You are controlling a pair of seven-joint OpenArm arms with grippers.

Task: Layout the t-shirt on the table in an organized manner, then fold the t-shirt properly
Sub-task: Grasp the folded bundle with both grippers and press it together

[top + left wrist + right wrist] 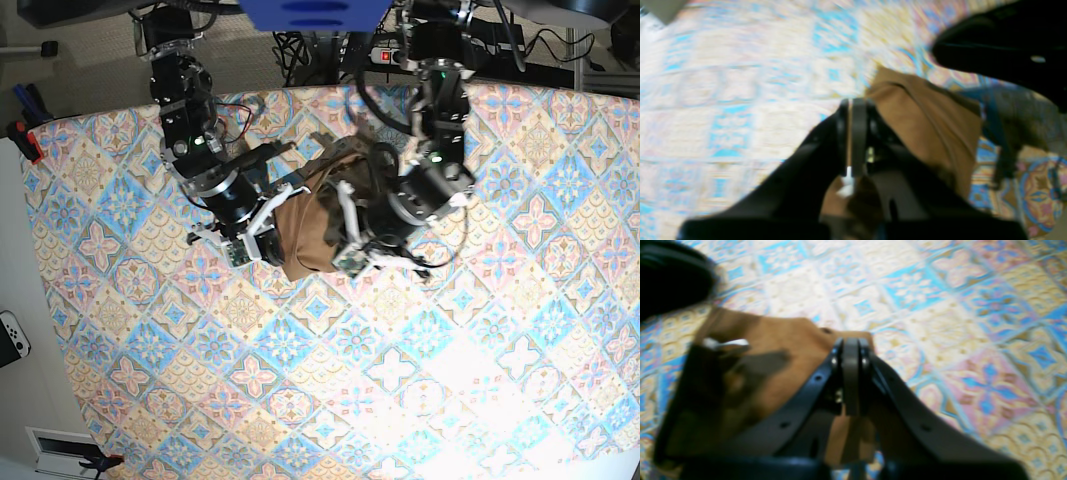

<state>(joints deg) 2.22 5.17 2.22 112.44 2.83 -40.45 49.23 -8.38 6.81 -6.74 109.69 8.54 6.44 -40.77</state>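
The tan-brown t-shirt (305,240) is bunched between my two grippers over the far middle of the patterned table (350,380). In the left wrist view my left gripper (850,101) is shut, with a thin strip of the t-shirt (923,116) pinched between its pads and a white tag (846,186) below them. In the right wrist view my right gripper (850,340) is shut on the edge of the t-shirt (780,340), which spreads to its left. In the base view the right gripper (272,205) and left gripper (345,215) flank the cloth closely.
The other arm's dark body shows at the top right of the left wrist view (1007,43) and the top left of the right wrist view (670,276). Cables and equipment (330,40) crowd the table's far edge. A white controller (10,340) lies off the table's left side.
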